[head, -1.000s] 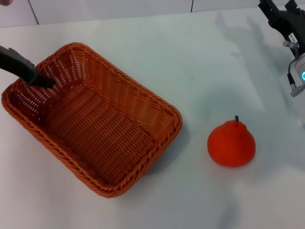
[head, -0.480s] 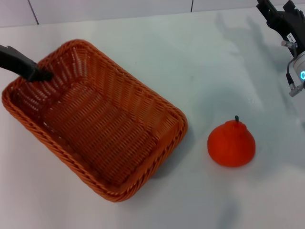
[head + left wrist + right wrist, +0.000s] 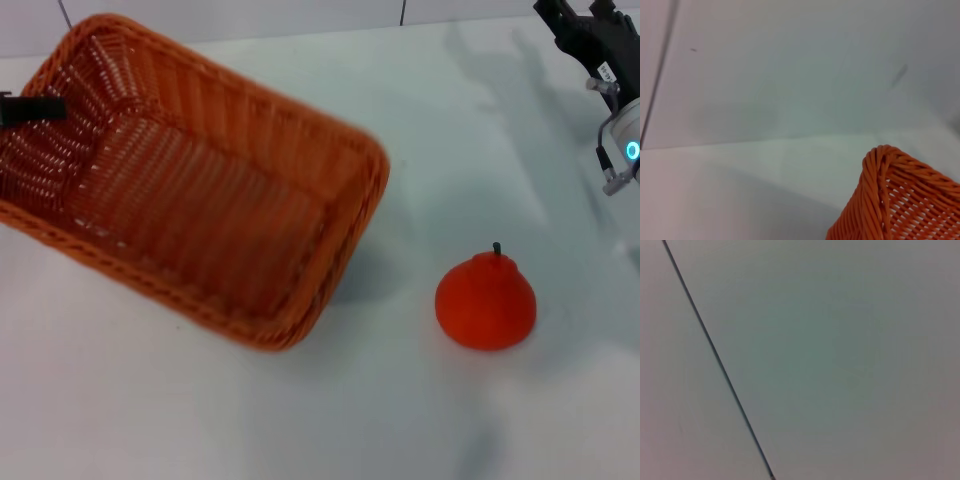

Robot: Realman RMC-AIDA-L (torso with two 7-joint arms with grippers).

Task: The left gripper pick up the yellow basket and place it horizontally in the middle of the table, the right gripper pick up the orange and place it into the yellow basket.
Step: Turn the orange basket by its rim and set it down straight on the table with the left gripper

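The basket (image 3: pixel 200 200), orange-brown wicker, is lifted and tilted at the left of the head view, its long side running diagonally. My left gripper (image 3: pixel 40 108) is at the far left edge, one black finger inside the basket's near-left wall, shut on the rim. A corner of the basket shows in the left wrist view (image 3: pixel 900 200). The orange (image 3: pixel 486 302) sits on the white table to the basket's right, apart from it, stem up. My right gripper (image 3: pixel 578 22) hangs at the top right, open and empty, far behind the orange.
The white table (image 3: pixel 300 420) runs under everything, with a wall and a dark seam line (image 3: pixel 402 12) at the back. The right wrist view holds only a pale surface crossed by a dark seam (image 3: pixel 715 360).
The basket has risen off the table and swung toward the back left with my left gripper. The orange has not moved. The right gripper has barely shifted.
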